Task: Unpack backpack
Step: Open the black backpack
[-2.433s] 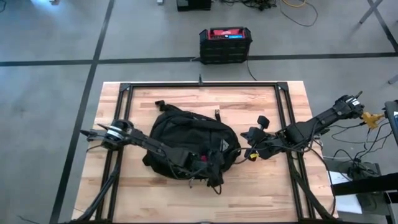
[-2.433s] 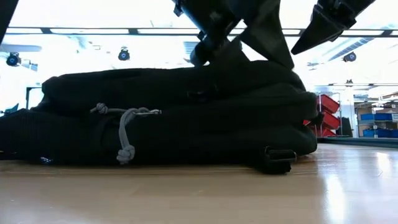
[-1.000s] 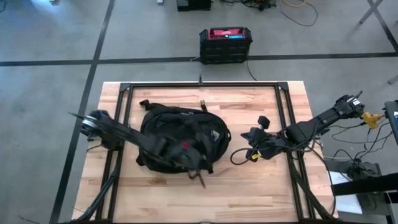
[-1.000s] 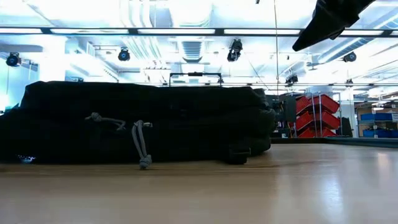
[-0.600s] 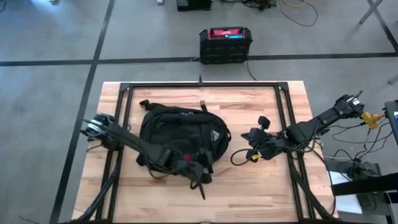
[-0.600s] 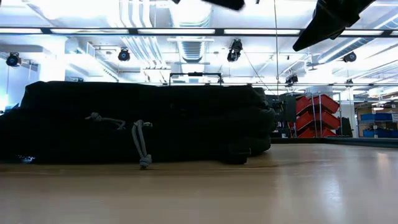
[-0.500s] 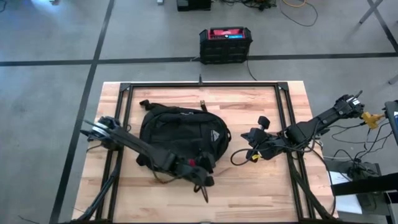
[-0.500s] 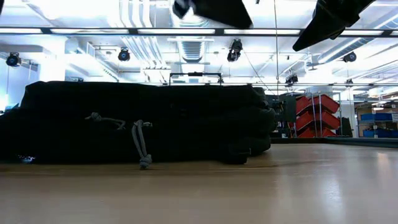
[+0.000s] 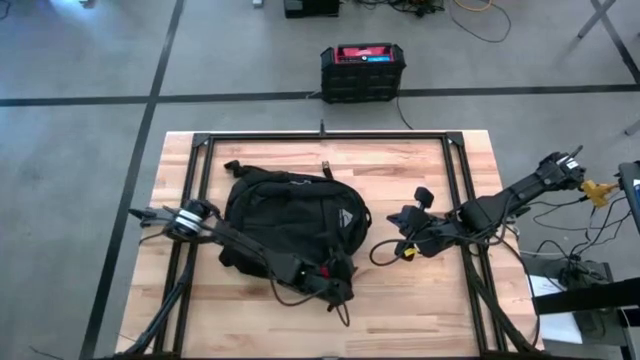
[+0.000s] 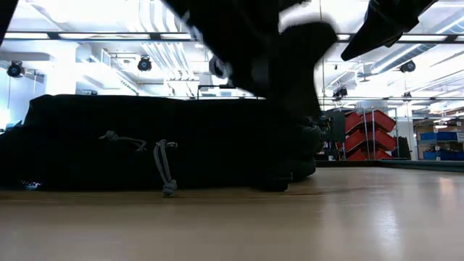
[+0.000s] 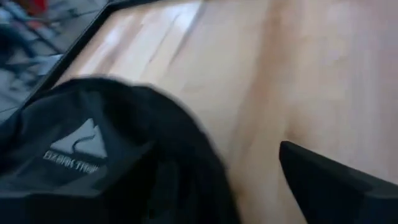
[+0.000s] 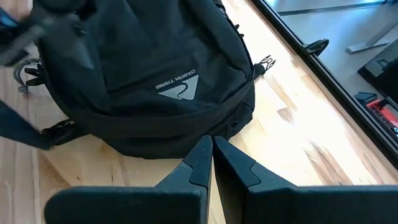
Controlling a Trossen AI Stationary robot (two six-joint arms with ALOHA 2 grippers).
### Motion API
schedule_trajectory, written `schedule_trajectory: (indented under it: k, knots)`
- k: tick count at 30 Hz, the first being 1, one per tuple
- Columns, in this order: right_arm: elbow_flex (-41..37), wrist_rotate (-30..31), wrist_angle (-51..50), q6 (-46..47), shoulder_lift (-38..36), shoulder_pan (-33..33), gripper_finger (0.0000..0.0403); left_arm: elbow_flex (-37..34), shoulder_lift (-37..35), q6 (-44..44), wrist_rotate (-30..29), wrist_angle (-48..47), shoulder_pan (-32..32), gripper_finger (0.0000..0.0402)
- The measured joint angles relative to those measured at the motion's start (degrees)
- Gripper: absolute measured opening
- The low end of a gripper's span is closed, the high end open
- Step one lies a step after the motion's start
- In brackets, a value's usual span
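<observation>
hovering left hand blurred over backpack, grip unclear; right hand pinched closed.

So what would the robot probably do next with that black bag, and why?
Probably lower the left gripper onto the near edge of the backpack to find a zip: the bag lies flat and looks closed, nothing is out yet, and the right gripper waits shut beside it.

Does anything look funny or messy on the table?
Nothing is spilled or broken. The backpack lies flat on the table, straps trailing loose at its near edge. The left claw is there; the right claw, shut, waits beside the bag.
</observation>
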Motion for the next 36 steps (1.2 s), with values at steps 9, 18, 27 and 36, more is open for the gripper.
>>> schedule_trajectory:
  k: [9,18,27,36]
  knots:
    - [0.0,0.0,0.1,0.2,2.5,0.0,0.0003,0.0,4.2,-6.2,-7.3,-2.7,2.5,0.0352]
    - [0.0,0.0,0.3,0.2,4.0,0.0,0.0003,0.4,9.0,-14.1,-2.2,-3.4,5.3,0.0273]
    - [0.0,0.0,0.1,-1.4,2.1,0.0,0.0003,-0.2,0.7,-7.6,-4.5,-6.1,2.8,0.0016]
    - [0.0,0.0,-0.4,-2.9,-2.6,0.2,0.0003,-0.2,-24.1,12.3,-6.9,-7.2,2.5,0.0003]
